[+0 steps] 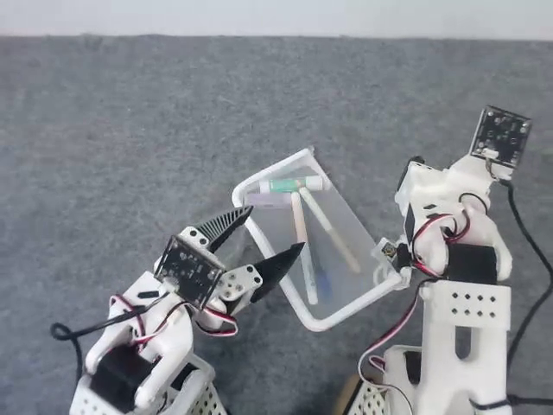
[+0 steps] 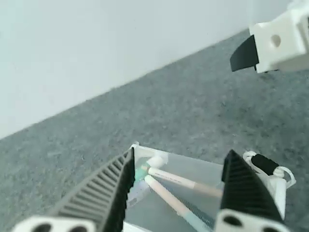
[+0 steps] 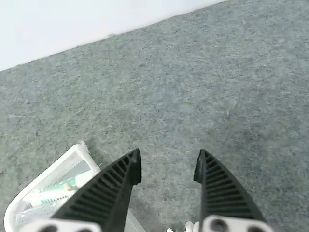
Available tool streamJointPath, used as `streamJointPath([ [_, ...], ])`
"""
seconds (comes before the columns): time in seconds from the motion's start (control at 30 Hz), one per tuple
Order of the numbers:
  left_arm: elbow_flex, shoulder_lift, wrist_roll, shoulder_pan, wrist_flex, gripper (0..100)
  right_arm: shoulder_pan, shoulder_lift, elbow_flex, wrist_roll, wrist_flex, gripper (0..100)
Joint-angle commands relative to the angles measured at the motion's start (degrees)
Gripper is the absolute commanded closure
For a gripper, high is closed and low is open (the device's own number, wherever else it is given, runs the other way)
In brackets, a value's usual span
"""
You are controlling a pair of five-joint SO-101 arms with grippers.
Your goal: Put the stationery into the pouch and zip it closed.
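**Pens sitting in the pouch, both grippers empty**

Grey carpet [image 1: 130, 130] is surrounding the clear pouch [image 1: 356, 233], which is holding pens [image 1: 300, 233]. The left gripper [image 1: 276, 227] is gaping wide just beside the pouch, gripping nothing. The right gripper [image 3: 169, 154] is standing partly open, empty.

Pouch [image 1: 346, 251] lies on grey carpet [image 1: 130, 130]

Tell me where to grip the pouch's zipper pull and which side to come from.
Grip the zipper pull by its small dark tab, probably from above on the right arm's side. It juts off the corner of the pouch nearest that arm, clear of the stationery, and the open right gripper looks close to it.
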Motion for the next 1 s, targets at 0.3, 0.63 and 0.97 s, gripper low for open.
streamJointPath([
  [0.3,4.79,-6.51,0.44,-11.25,-10.55,99,-2.07,-2.95,3.69,6.86,-9.71,99.3],
  [0.63,9.01,-6.59,0.62,-11.60,-8.09,99,-5.14,-3.03,13.54,10.55,-14.81,99.3],
  [0.97,12.00,-6.59,0.62,-11.60,-8.18,99,-5.23,-17.27,25.41,11.69,-14.46,99.3],
])
